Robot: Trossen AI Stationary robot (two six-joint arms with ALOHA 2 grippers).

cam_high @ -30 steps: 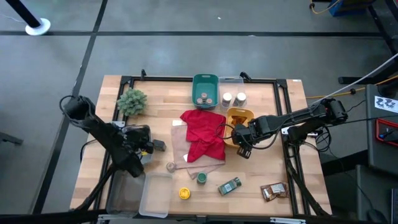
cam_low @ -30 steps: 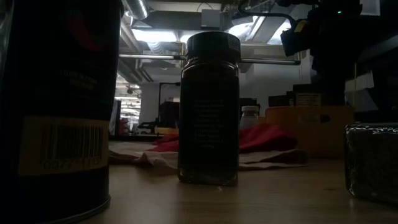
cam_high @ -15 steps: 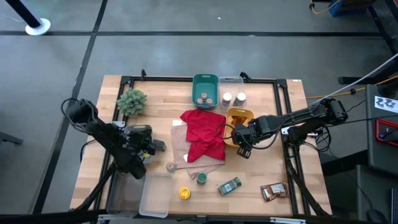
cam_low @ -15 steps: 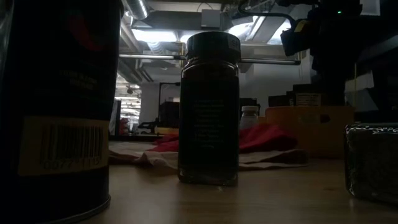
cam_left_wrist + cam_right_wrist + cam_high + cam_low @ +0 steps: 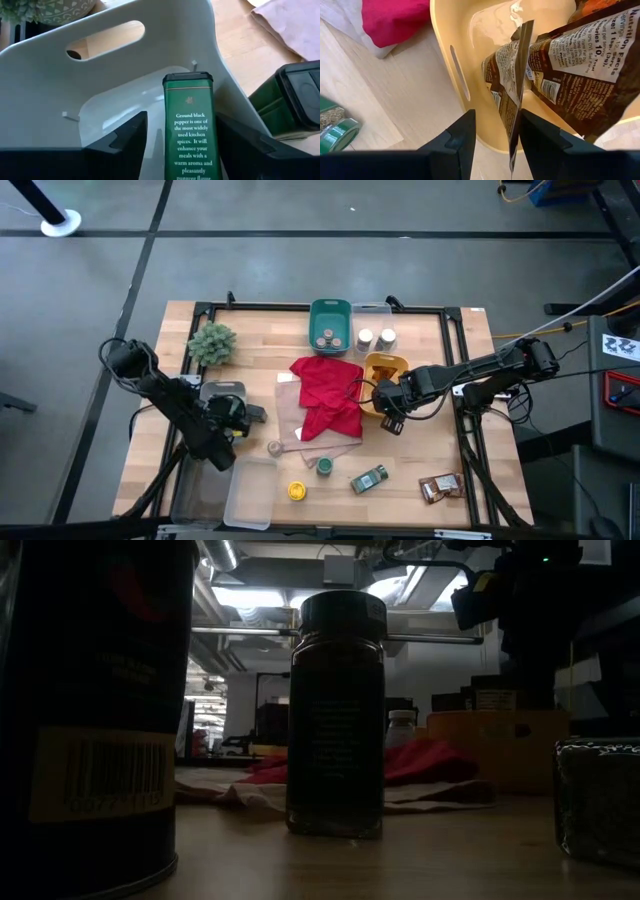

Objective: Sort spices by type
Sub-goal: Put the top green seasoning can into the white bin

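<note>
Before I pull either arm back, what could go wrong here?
1. The black pepper tin stands in the grey bin between the left gripper's open jaws, with little clearance on either side. A sideways retreat could clip and topple it.
2. The brown foil packet at the right gripper stands on edge inside the yellow bin. It might get dragged out.

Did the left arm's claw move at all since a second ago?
Yes. The left gripper slid slightly back toward the table's near edge, away from the plant, uncovering more of the white bin.
</note>
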